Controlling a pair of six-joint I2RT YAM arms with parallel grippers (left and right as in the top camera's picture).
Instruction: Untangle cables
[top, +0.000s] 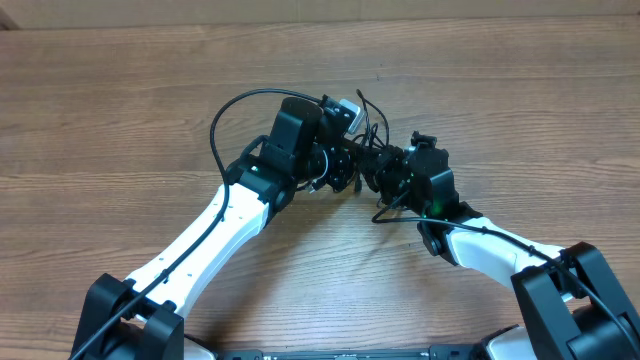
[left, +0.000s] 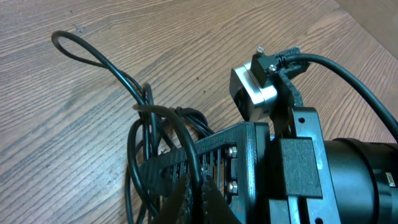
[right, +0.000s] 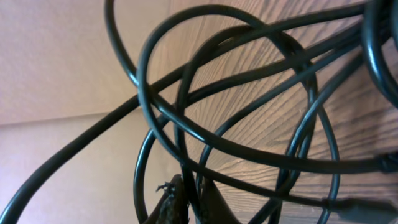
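Cables thin, black, glossy, looped in overlapping tangle.

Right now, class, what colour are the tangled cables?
Black, plain with no pattern; the cables show best in the right wrist view.

Thin black cables, bunched into one tangle near the middle of the wooden table. Rounded coils overlap and cross one another at several places; a single narrow loop runs out flat over the wood.

White arm shells, black motor joints.
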